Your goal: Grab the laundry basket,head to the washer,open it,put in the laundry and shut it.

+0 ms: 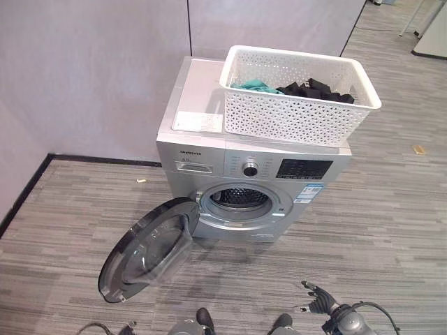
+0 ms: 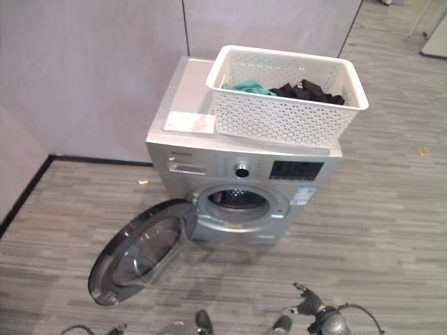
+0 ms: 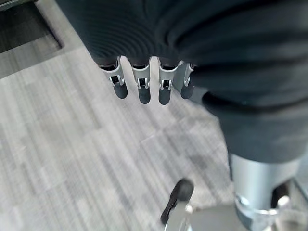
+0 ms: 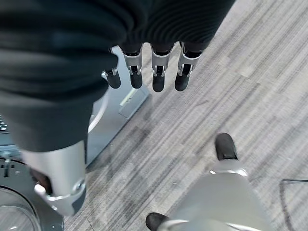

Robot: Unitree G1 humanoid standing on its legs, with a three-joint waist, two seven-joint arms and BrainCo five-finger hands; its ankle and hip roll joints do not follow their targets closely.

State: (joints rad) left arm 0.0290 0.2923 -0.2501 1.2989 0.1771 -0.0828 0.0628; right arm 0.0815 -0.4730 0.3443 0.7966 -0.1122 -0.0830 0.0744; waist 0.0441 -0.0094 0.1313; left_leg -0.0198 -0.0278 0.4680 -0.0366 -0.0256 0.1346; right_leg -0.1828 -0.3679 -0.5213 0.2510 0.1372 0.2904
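The silver washer (image 1: 209, 164) stands against the wall, its round glass door (image 1: 150, 248) swung wide open to the left, and the drum opening (image 1: 239, 199) looks dark inside. On its top sits the white lattice laundry basket (image 1: 293, 115), holding a teal cloth (image 1: 255, 86) and black clothes (image 1: 318, 91). My right hand (image 1: 323, 301) hangs low in front of the washer, well short of it, fingers (image 4: 156, 72) straight and holding nothing. My left hand (image 3: 144, 86) hangs over the floor, fingers straight and holding nothing.
Grey partition walls stand behind the washer, with a dark baseboard (image 1: 24, 192) running along the left. A white sheet (image 1: 198, 121) lies on the washer top beside the basket. Small yellowish bits lie on the wood-pattern floor (image 1: 419, 149).
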